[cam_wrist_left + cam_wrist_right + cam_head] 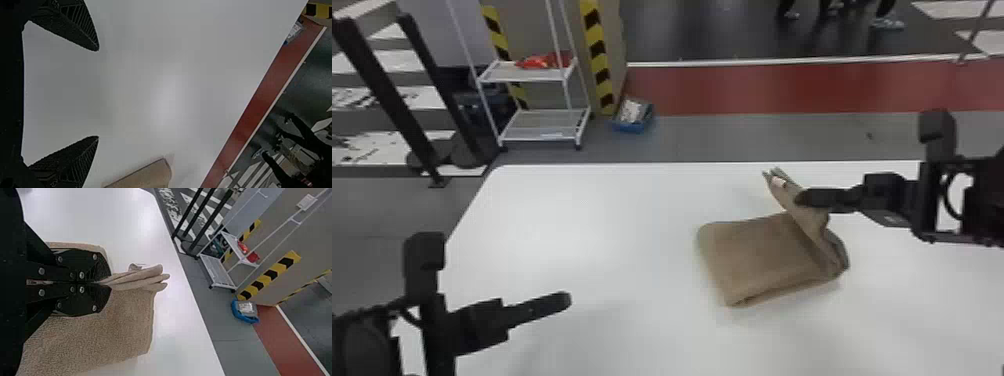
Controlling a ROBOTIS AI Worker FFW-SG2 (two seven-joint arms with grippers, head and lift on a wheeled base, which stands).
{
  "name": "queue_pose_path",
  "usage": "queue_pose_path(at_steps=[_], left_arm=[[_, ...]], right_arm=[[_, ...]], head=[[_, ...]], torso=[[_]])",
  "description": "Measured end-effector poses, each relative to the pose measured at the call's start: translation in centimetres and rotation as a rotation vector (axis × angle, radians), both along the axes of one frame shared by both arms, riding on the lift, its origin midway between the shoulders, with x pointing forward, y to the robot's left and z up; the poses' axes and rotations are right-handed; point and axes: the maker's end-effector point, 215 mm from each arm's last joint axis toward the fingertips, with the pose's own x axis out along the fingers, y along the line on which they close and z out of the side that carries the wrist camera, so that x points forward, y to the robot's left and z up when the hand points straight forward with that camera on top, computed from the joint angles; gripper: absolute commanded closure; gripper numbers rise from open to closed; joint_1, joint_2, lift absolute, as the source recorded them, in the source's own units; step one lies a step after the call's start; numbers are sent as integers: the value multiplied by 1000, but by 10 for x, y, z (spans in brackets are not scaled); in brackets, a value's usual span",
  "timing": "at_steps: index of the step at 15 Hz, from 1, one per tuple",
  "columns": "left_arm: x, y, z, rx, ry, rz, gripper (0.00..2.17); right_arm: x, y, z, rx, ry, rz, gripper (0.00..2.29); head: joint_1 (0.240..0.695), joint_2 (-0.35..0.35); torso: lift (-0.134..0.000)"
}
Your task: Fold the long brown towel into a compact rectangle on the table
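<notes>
- Your brown towel (752,255) lies on the white table (582,240), well in from the left edge and away from the far left corner; most of it is folded into a flat, layered pad.
- At the towel's right side, you have a narrow flap (789,200) lifted off the pad, slanting up toward the far edge, with a small pale label (778,181) near its tip.
- Your right gripper (799,198) comes in from the right side, its jaws clamped on that flap; in the right wrist view you can see the pinched layers poking out past them.
- Under and around those jaws, you see the rest of the pad resting on the table, its top surface looped and fuzzy.
- Your left gripper (566,300) is over the left part of the table, well apart from the towel; its jaws stand wide apart with nothing between them, as you can see in the left wrist view.
- Past the far edge, toward the far left corner, you have a white two-shelf rack (544,125) on the floor, a red item (542,61) on its upper shelf, and a blue bin (633,125) near it.
</notes>
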Motion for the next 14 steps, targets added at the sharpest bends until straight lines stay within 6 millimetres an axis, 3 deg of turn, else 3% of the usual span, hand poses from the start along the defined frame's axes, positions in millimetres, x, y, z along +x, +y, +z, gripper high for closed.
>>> queue_pose_path(at_steps=[3, 8, 11, 14], left_arm=[[1, 2, 0, -1, -2, 3, 83], [2, 6, 0, -2, -2, 10, 83], [2, 5, -1, -6, 2, 10, 83], [3, 6, -1, -4, -1, 11, 83]], right_arm=[[-19, 33, -24, -62, 32, 92, 1298], [-42, 59, -47, -96, 69, 176, 1295], [-54, 68, -47, -63, 78, 203, 1295], [-68, 75, -36, -12, 49, 226, 1295]], head=[[695, 165], [695, 209], [695, 224], [695, 234]], torso=[[-125], [-125], [-125], [-125]])
